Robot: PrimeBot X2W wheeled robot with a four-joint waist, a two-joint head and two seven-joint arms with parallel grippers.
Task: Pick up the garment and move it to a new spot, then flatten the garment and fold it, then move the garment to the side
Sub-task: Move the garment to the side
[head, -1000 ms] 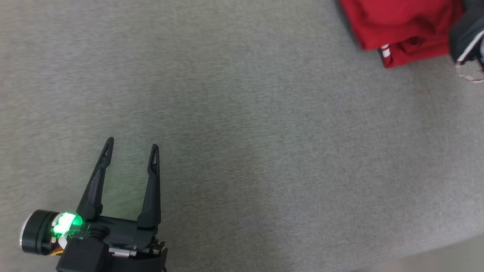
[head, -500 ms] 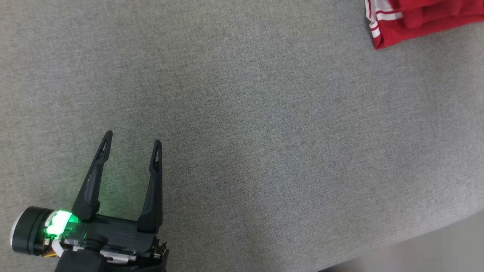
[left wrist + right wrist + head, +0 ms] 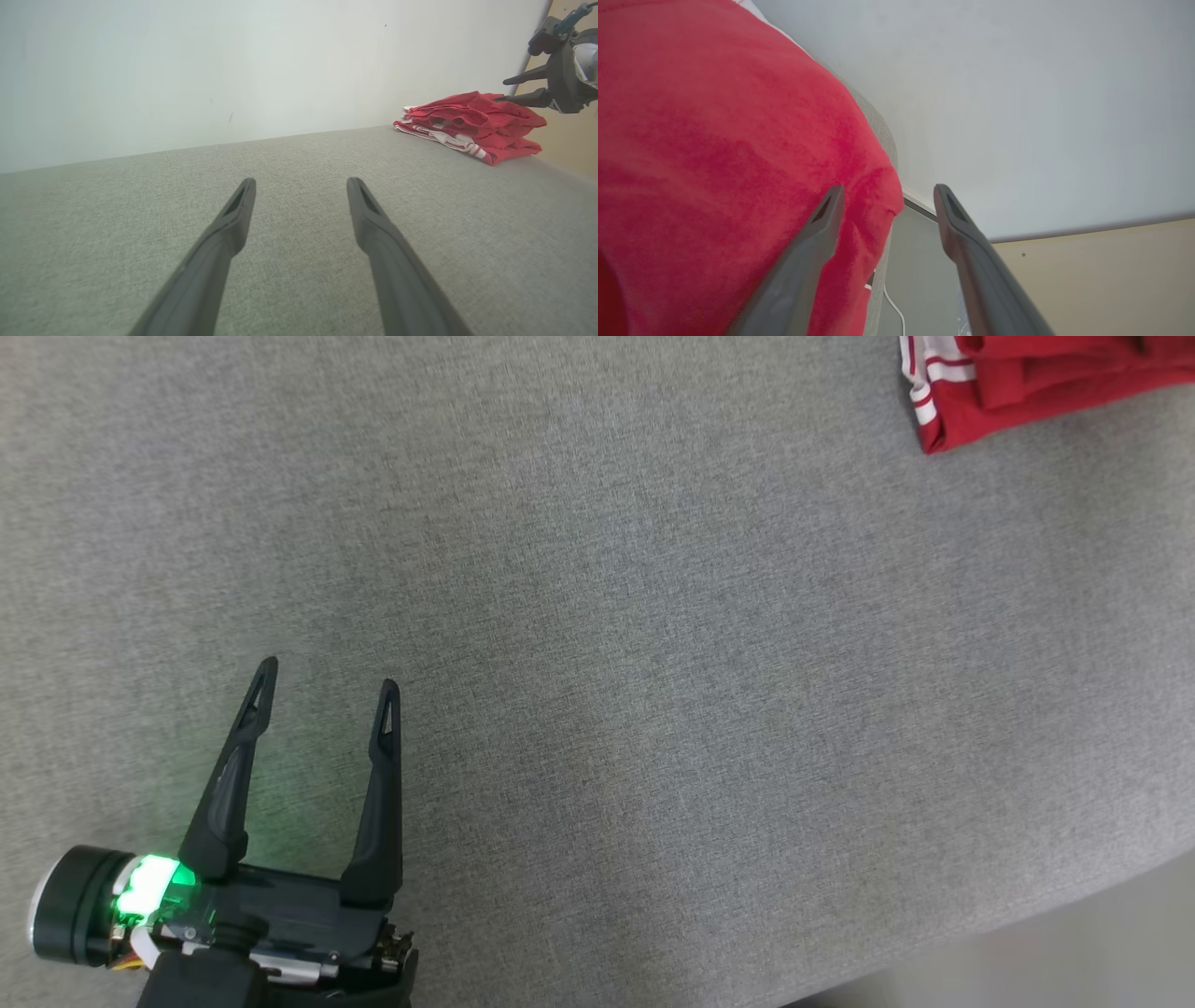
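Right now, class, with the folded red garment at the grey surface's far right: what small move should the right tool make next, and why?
Probably draw the right tool back, clear of the garment: its jaws stand open, gripping nothing, and the garment lies folded at the side.

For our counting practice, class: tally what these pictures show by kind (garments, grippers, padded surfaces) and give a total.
red garment: 1
grippers, left gripper and right gripper: 2
grey padded surface: 1
Total: 4
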